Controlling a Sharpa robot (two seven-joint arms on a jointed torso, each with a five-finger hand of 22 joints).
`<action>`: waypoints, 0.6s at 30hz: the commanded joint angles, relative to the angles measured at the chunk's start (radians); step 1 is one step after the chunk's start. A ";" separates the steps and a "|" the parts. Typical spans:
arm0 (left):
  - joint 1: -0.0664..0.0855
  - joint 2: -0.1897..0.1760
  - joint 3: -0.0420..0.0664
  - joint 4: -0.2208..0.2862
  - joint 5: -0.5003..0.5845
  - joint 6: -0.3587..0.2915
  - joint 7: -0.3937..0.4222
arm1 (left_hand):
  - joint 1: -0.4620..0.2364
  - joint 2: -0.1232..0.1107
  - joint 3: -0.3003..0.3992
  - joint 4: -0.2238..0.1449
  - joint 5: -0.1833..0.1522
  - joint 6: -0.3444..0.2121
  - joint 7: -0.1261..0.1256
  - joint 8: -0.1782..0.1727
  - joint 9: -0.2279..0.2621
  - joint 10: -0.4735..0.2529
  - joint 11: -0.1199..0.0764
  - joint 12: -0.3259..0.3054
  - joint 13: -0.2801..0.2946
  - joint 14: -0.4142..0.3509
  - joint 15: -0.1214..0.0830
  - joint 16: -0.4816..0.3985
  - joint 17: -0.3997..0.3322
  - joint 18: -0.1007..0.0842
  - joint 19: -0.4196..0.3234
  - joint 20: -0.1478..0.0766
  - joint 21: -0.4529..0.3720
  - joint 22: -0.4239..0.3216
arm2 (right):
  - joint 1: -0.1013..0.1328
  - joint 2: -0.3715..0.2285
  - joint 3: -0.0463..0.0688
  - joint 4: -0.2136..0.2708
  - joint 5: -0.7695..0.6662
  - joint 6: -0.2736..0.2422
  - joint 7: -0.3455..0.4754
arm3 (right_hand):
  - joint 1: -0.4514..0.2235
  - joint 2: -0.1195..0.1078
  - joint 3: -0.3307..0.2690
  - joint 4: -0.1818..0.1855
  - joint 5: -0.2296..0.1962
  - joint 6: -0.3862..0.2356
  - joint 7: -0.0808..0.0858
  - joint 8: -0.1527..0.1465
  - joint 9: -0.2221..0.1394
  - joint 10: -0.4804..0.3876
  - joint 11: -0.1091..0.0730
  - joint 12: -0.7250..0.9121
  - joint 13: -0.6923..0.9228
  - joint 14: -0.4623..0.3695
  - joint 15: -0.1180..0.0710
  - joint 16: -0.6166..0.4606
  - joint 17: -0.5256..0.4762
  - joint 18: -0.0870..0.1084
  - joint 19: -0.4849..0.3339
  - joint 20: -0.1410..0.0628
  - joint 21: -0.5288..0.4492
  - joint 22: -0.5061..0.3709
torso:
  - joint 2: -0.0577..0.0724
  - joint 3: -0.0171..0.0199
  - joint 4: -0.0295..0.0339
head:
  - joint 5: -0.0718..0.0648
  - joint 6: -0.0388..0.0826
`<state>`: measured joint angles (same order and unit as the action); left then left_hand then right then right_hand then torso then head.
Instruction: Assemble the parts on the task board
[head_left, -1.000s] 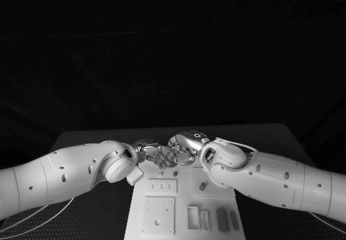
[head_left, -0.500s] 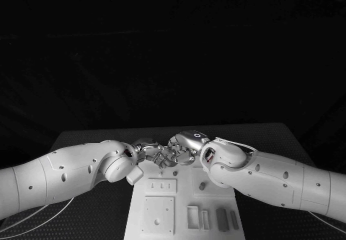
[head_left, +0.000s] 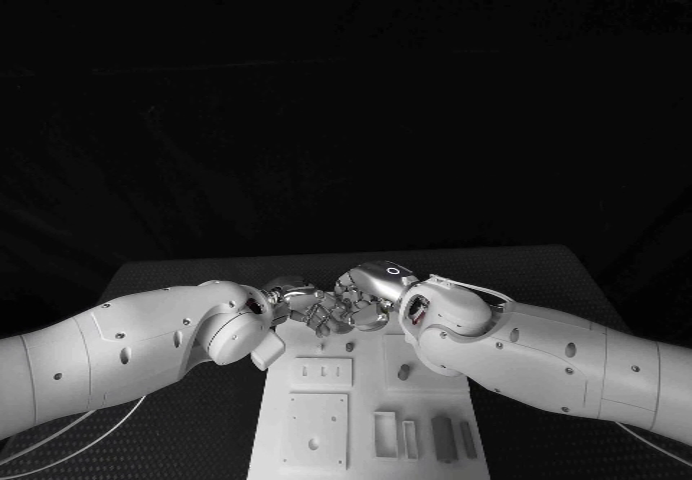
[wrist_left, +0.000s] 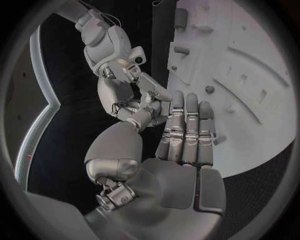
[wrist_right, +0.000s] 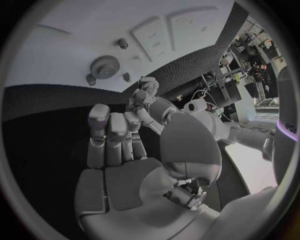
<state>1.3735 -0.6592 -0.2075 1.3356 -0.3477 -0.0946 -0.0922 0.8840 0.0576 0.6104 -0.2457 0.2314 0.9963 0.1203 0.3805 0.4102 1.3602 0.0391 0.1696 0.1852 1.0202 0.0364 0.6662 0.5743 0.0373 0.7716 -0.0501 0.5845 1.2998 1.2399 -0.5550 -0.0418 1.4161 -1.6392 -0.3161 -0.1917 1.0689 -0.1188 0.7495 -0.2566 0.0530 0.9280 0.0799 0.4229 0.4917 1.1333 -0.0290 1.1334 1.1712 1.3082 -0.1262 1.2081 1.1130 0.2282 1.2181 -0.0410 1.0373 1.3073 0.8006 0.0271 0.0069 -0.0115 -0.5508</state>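
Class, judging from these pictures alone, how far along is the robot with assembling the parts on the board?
Looks done: a gear sits on the task board. In hand: the left hand and right hand meet fingertip to fingertip above the board's far end; whether a part is held between them cannot be told. Left: long grey parts lie loose at the near end, and slots look empty.

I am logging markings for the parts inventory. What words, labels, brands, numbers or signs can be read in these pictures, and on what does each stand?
No words or numbers can be read on the task board, its parts or the hands.
A small ring-shaped sign, no letters, stands on the right arm's wrist housing.
Dark marks at the edge of the right wrist view are cut off and cannot be read.
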 joint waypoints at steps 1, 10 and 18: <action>0.005 0.004 0.006 0.008 0.000 -0.006 0.028 | -0.010 -0.002 0.006 -0.002 -0.003 0.025 -0.019 0.007 0.001 0.007 0.000 0.006 0.001 0.007 0.002 0.004 0.002 0.004 -0.002 -0.007 0.003 0.001 | -0.005 0.002 -0.004 0.004 -0.003 0.037 0.006 | -0.005 -0.008 0.006 -0.001 -0.004 0.122 -0.005 0.004 0.001 0.000 -0.005 0.000 -0.002 0.000 -0.010 -0.004 -0.002 0.034 0.006 -0.003 -0.006 0.001 | 0.000 0.0001 0.0000 | 0.001 0.000; 0.005 0.004 0.006 0.006 -0.013 -0.020 0.021 | -0.018 0.006 0.005 0.003 0.018 0.050 -0.029 0.021 0.011 0.035 -0.012 0.025 0.011 0.031 -0.010 0.029 0.014 0.003 0.007 -0.011 0.009 0.003 | -0.005 -0.003 -0.004 0.006 -0.003 0.040 0.000 | -0.006 -0.011 0.010 0.001 -0.005 0.122 -0.005 0.004 0.000 0.000 -0.005 -0.001 -0.002 0.001 -0.010 -0.005 -0.002 0.034 0.007 -0.003 -0.006 0.000 | 0.000 0.0012 -0.0013 | 0.002 0.000; 0.005 0.001 0.005 0.006 -0.031 -0.018 0.017 | -0.070 0.021 0.011 -0.034 0.127 0.075 -0.044 0.035 0.058 0.044 -0.028 0.075 0.042 0.030 -0.030 0.092 0.043 -0.010 0.020 -0.037 0.028 0.007 | -0.006 -0.012 -0.004 0.006 -0.001 0.039 -0.005 | -0.007 -0.029 0.042 0.017 -0.004 0.122 -0.005 0.004 -0.004 0.001 -0.005 -0.003 -0.002 0.002 -0.009 -0.008 -0.002 0.034 0.010 -0.002 -0.008 -0.002 | 0.000 0.0017 -0.0009 | 0.001 0.000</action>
<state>1.3740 -0.6586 -0.2063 1.3393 -0.3695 -0.1052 -0.0966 0.8204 0.0758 0.6192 -0.2741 0.3552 1.0203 0.1210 0.4099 0.4684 1.4015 0.0163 0.2393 0.2259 1.0523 0.0124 0.7522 0.6160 0.0302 0.7915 -0.0807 0.6077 1.3057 1.2388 -0.5637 -0.0424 1.4232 -1.6385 -0.3106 -0.1935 1.0590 -0.1380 0.7870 -0.2387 0.0502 0.9280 0.0799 0.4218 0.4897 1.1353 -0.0270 1.1334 1.1702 1.3096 -0.1318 1.2034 1.1119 0.2295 1.2235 -0.0430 1.0336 1.3059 0.8005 0.0284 0.0058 -0.0097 -0.5505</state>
